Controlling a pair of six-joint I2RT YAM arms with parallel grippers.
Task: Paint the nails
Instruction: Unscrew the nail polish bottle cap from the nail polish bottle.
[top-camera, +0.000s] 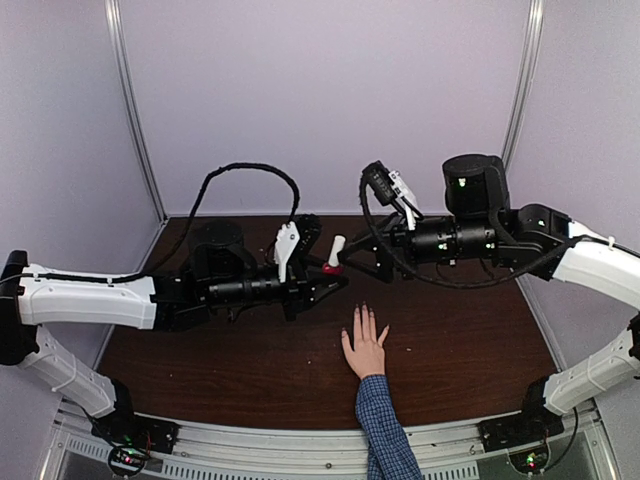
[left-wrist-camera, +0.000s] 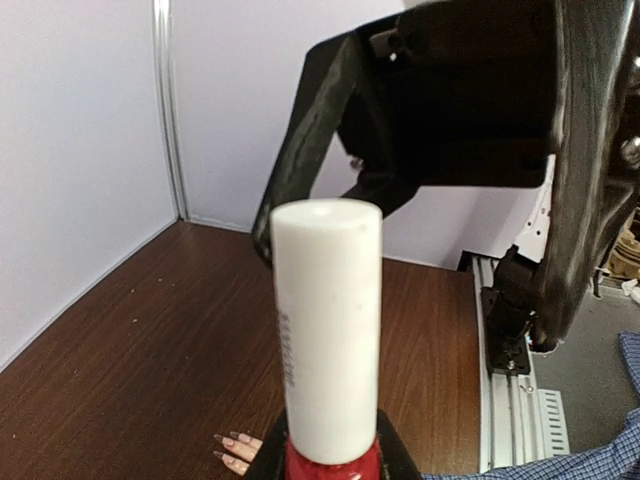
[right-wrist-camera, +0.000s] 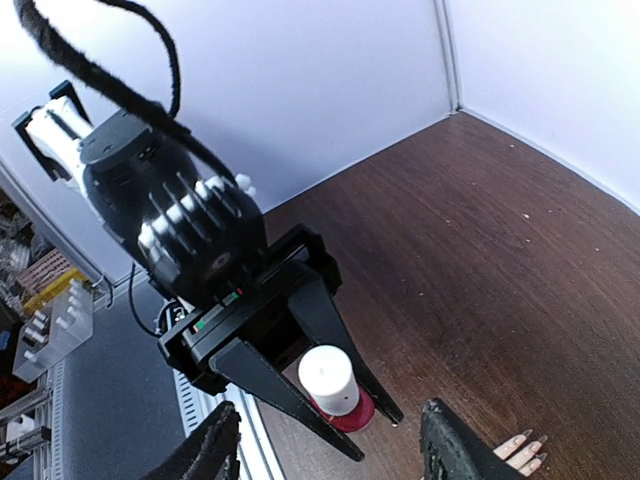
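Note:
A light-skinned hand (top-camera: 365, 345) with a blue checked sleeve (top-camera: 385, 440) lies flat on the dark wooden table, fingers pointing toward the grippers. Its nails (left-wrist-camera: 222, 441) look long and darkish; they also show in the right wrist view (right-wrist-camera: 524, 440). My left gripper (top-camera: 335, 274) is shut on the red polish bottle (top-camera: 329, 268), held above the table with its white cap (left-wrist-camera: 328, 340) on and pointing at the right gripper. My right gripper (top-camera: 352, 262) is open, just off the cap, its fingers (right-wrist-camera: 215, 450) apart on either side of the cap (right-wrist-camera: 328, 378).
The table (top-camera: 460, 340) is walled by white panels at the back and sides. A metal rail (top-camera: 300, 440) runs along the near edge by the arm bases. A black cable (top-camera: 250, 170) loops above the left arm.

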